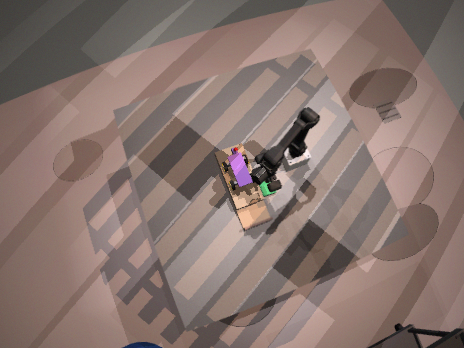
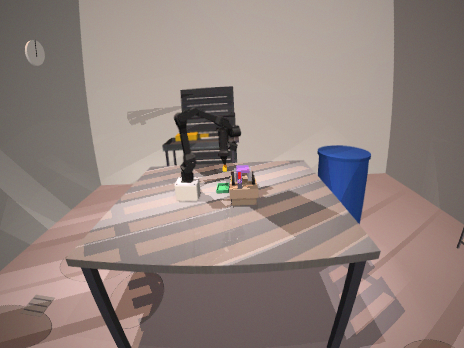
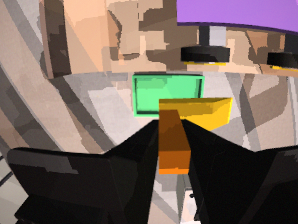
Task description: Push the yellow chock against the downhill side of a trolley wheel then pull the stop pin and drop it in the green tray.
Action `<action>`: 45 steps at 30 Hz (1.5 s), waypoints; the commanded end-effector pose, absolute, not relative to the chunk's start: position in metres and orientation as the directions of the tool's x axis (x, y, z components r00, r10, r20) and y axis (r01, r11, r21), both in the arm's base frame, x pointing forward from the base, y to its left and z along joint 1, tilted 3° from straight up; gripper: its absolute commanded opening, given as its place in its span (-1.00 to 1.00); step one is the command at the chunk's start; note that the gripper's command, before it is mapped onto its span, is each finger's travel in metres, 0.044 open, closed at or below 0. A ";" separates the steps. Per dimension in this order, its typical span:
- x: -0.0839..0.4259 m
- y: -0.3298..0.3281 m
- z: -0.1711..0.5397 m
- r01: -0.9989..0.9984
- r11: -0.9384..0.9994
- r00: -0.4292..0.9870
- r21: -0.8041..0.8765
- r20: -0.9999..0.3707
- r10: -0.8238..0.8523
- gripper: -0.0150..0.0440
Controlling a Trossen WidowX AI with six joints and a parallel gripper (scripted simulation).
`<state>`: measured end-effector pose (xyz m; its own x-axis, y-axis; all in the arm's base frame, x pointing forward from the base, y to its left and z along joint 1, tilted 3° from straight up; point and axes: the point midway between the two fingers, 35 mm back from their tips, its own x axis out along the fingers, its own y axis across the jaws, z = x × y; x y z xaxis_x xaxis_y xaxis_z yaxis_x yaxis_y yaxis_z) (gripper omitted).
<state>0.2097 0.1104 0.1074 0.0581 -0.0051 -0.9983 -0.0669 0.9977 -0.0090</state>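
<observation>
My gripper (image 3: 169, 125) (image 2: 224, 163) is shut on the orange handle of the yellow chock (image 3: 209, 112) (image 2: 224, 169). It holds the chock in the air beside the ramp (image 1: 248, 201) (image 2: 244, 200) (image 3: 90, 37); in the wrist view the chock overlaps the near right corner of the green tray (image 1: 265, 189) (image 2: 222, 188) (image 3: 167, 90). The purple trolley (image 1: 240, 170) (image 2: 243, 169) (image 3: 237, 11) stands on the ramp, its black wheels on the boards. The red-headed stop pin (image 1: 235, 149) (image 2: 239, 176) stands at its uphill end. The chock's black base is not clearly visible.
The white arm base (image 1: 298, 159) (image 2: 187, 190) stands on the same side of the ramp as the tray. The tray lies close beside the ramp. A blue barrel (image 2: 343, 175) stands on the floor beyond the table's edge. A dark workbench (image 2: 207, 100) is behind the table.
</observation>
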 end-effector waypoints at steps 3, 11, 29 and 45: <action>0.215 0.135 0.106 -0.063 0.998 0.063 -0.008 -0.998 -0.004 -0.49; 0.221 0.169 0.104 -0.063 0.998 0.063 -0.006 -0.998 -0.002 -0.49; 0.238 0.183 0.101 -0.055 0.991 0.071 -0.119 -0.991 -0.115 -0.49; 0.254 0.184 0.081 -0.055 0.991 0.072 -0.120 -0.991 -0.115 -0.49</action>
<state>0.2544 0.1860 0.0912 0.0809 -0.1041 -0.9913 -0.0497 0.9929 -0.1083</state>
